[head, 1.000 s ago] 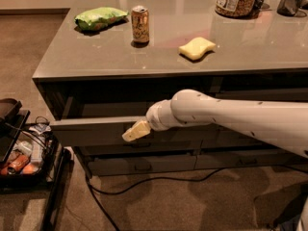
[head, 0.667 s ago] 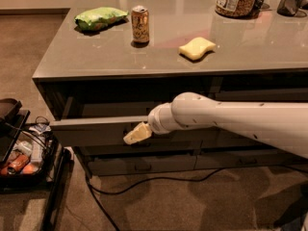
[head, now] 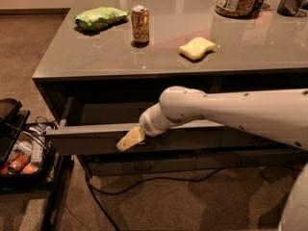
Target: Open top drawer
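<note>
The top drawer [head: 82, 139] is standing partly drawn out of the desk [head: 96, 64], with a dark gap showing behind its front on the left. The front's long axis is running left to right, parallel to the desk's edge. The gripper [head: 131, 138] is being held against that front, near its middle and just under its upper edge, at the end of the white arm [head: 231, 112] reaching in from the right. The pull handle is being hidden by the gripper, so whether it is being gripped, or whether the gripper is closed at all, cannot be told. The drawer is lying directly at the gripper, touching it or very nearly so, and no approach is being called for. The travel that remains is judged to be outward, square to the front and away from the desk. A pull angled sideways is judged likely to bind the drawer. The shallower drawers [head: 144, 166] below are lying shut.
</note>
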Controlling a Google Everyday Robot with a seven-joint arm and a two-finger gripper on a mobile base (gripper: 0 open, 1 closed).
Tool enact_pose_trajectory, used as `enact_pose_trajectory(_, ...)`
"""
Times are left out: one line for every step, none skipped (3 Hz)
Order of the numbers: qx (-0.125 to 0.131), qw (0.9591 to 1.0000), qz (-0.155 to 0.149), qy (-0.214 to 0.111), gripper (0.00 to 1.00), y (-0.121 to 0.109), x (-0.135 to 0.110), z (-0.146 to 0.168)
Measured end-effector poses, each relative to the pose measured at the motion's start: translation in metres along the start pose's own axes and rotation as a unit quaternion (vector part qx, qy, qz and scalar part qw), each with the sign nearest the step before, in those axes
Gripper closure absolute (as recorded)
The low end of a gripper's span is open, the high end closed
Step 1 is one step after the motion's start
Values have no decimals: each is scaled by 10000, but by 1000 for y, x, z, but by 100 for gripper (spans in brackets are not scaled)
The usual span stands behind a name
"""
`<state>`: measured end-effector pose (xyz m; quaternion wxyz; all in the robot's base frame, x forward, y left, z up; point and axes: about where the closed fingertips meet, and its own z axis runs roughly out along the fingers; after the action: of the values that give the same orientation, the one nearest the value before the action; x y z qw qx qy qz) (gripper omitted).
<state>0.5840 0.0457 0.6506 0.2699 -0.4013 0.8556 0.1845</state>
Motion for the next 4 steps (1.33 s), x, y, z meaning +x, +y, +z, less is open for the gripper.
enact_pose_trajectory(-275,9989,-230,315,0,18,1,-13)
enact_pose_trajectory(-276,9989,-232,316,0,19,0,-14)
enact_pose_trajectory(-16,9994,-72,346,0,12,1,-9)
enact_pose_trajectory(149,9992,285,218,0,8,10,0)
